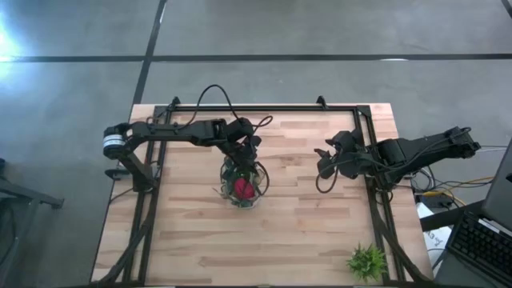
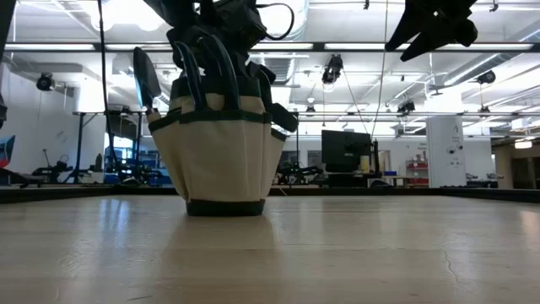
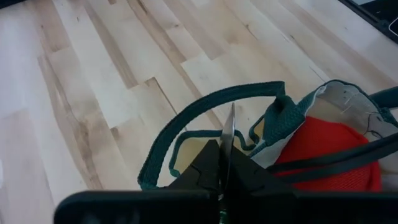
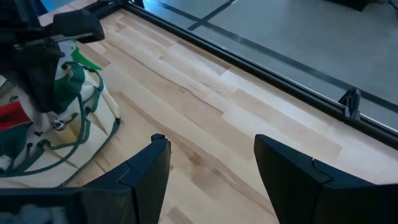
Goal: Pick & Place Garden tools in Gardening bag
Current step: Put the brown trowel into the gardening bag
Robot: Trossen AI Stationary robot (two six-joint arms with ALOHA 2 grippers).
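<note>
High view: the left claw [image 1: 240, 150] hangs directly over the gardening bag [image 1: 242, 186] at worktop centre; the right claw [image 1: 326, 162], released, waits at three o'clock. Left wrist view: its fingers are shut, a thin silver blade showing between them.

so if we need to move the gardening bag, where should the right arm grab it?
Probably a loop handle: thin webbing arching clear above the rim, so fingers can close across it. Come straight down from above; the gardening bag stands upright and its fabric wall is too wide and soft to pinch. The right gripper is open and clear. The left gripper sits over the bag's mouth, so that must clear first.
</note>
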